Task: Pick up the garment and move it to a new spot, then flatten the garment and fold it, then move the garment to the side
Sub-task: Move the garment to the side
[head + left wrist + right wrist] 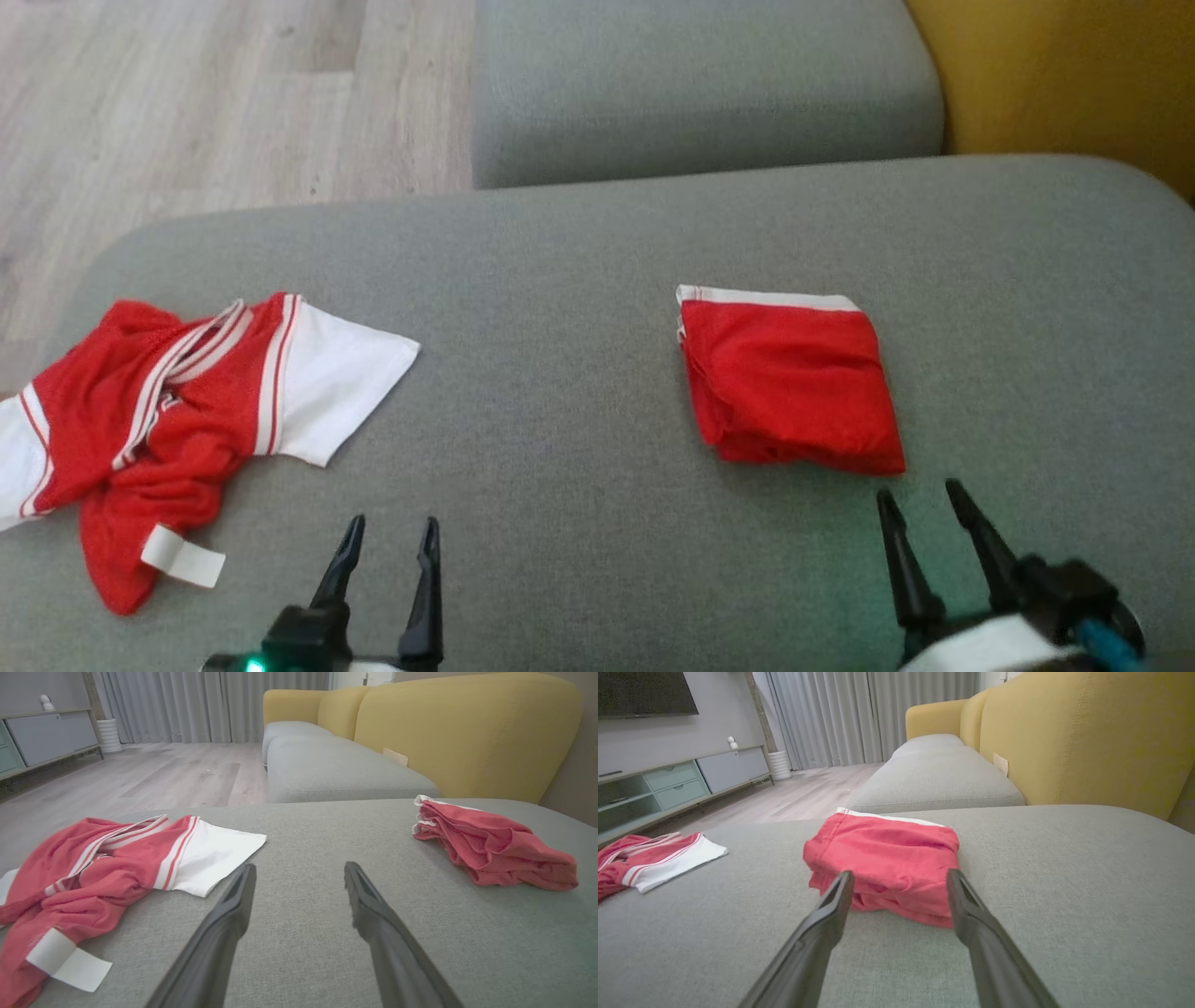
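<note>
Grey fabric seat cushion (579, 280) seen across lower 2/3 of head view. 2nd grey cushion (700, 84) at top centre, set off by a dark gap. Mustard-yellow backrest (1064, 75) noted upper right. Pale wood-plank floor (187, 93) upper left.

Right wrist view: grey pleated curtains (859, 714) top centre, reaching floor. Low cabinet (682, 779) w/ grey-green drawers at left edge. Dark TV screen (644, 693) mounted on grey wall, upper left corner. White ribbed pot (779, 765) just beside cabinet end. Lighting soft, diffuse.

2 garments (177, 411) (794, 383), 2 pincers (394, 523) (917, 491), prob. 3 cushions (289, 730) (336, 772) (303, 826)
</note>
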Robot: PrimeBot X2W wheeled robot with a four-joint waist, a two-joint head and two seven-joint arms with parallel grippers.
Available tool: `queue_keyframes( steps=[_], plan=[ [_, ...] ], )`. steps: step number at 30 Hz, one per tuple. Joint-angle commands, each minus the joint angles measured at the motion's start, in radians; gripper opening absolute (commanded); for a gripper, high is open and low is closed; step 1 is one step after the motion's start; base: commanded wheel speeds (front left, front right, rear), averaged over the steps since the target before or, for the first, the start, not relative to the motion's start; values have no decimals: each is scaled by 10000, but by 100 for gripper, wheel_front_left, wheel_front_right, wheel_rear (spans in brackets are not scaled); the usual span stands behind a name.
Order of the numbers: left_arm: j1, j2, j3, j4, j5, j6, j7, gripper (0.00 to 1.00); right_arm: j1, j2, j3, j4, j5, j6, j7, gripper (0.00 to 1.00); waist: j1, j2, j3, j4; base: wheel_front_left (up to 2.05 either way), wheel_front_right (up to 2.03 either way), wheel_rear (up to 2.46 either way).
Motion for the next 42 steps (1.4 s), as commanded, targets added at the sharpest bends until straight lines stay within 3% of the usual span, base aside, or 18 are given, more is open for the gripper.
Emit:
queue_keyframes(
  steps=[1, 9, 15, 21, 29, 30, 32, 33, 42],
  plan=[
    [-667, -76, 202, -378, -74, -107, -124, 100, -906, -47, 273, -277, 244, -9, -135, 100, 0, 0, 299, -81, 0, 0, 0],
    [-1288, -76, -142, -507, -143, -327, -124, 100, -3041, -459, -65, 1161, 1068, -9, -66, 100, 0, 0, 1166, -28, 0, 0, 0],
    [-1760, -76, -330, -532, -147, -241, -124, 100, -4648, -946, -400, 2702, 1439, -9, 919, 100, 0, 0, 1627, 187, 0, 0, 0],
    [-2216, -76, -572, -399, -198, -193, -124, 100, -5786, -1751, 175, 4039, 2221, -9, 2367, 100, 0, 0, 2096, 505, 0, 0, 0],
    [-2499, -76, -766, -327, -234, -121, -124, 100, -6188, -2413, 1412, 4779, 3569, -9, 3487, 99, 0, 0, 2489, 706, 0, 0, 0],
    [-2512, -76, -773, -324, -240, -109, -124, 100, -6199, -2443, 1606, 4784, 3734, -9, 3583, 81, 0, 0, 2521, 698, 0, 0, 0],
    [-2536, -76, -770, -328, -240, -85, -124, 100, -6252, -2515, 1912, 4751, 4064, -9, 3655, 33, 0, 0, 2586, 651, 0, 0, 0],
    [-2557, -76, -756, -329, -239, -79, -124, 100, -6302, -2563, 2028, 4743, 4195, -9, 3650, 0, 0, 0, 2622, 614, 0, 0, 0],
    [-2849, -76, -628, -506, -110, -182, -124, 100, -7387, -3693, 2979, 4923, 4070, -9, 3200, 0, 0, 0, 3242, -110, 0, 0, 0]
  ],
)
